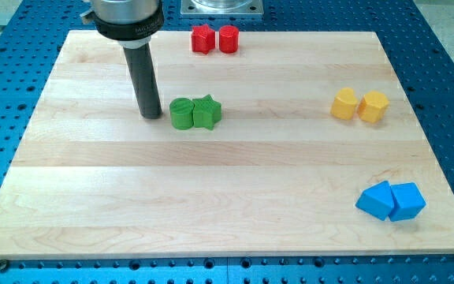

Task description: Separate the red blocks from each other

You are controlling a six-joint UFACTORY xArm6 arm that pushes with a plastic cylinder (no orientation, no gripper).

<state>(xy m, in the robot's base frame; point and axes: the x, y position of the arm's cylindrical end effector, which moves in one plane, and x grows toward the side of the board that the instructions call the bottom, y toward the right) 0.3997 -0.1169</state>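
Beside my tip: my tip (151, 116) rests on the wooden board (211, 205), just to the view's left of the green cylinder (181, 113), near it but whether touching I cannot tell.
Tool state: a plain dark rod, with nothing to open or close and nothing held; it can only push.
Green pair: the green cylinder and the green star (206, 111) touch each other, side by side, immediately to the view's right of my tip.
Task blocks: the two red blocks sit toward the view's top and a little to the right of my tip, near the board's top edge; the left red block (202, 39) and the right red block (228, 39) nearly touch, lined up left to right.
Key relation: the small gap between the reds runs top to bottom, so I judge the tip must enter between them or push one sideways.
In the way: the green pair lies right of a straight path upward; I judge the route passes it.
Farther off: two yellow blocks (359, 104) well to the right; two blue blocks (391, 200) farthest, lower right.
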